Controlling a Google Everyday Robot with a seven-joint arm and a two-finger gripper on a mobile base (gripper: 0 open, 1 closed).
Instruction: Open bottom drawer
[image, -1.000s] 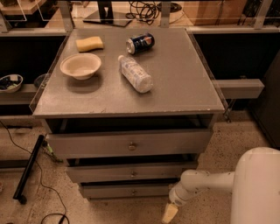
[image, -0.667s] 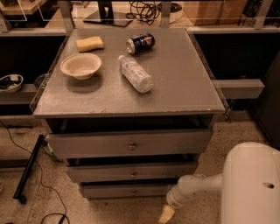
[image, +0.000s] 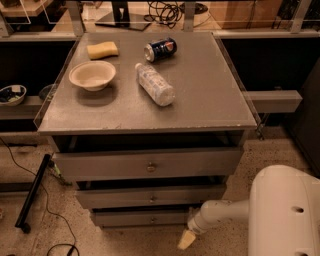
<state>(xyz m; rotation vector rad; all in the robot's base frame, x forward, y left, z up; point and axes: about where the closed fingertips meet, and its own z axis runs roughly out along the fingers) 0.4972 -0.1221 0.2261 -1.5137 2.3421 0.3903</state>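
The bottom drawer (image: 142, 218) is the narrowest grey front at the foot of the cabinet, with a small round knob (image: 153, 219) at its centre. It sits flush under the middle drawer (image: 150, 196) and the wide top drawer (image: 147, 164). My gripper (image: 186, 240) is low, near the floor, in front of the bottom drawer's right part. It is apart from the knob. My white arm (image: 225, 212) reaches in from the lower right.
On the cabinet top (image: 210, 90) lie a beige bowl (image: 92, 75), a yellow sponge (image: 102, 50), a plastic bottle (image: 155, 84) and a tipped can (image: 160, 49). A black bar (image: 32, 192) and cables lie on the floor at left. Shelves flank the cabinet.
The gripper has shifted a little left, toward the bottom drawer's right part, and the arm's white body has moved further into view. The drawers have not moved.
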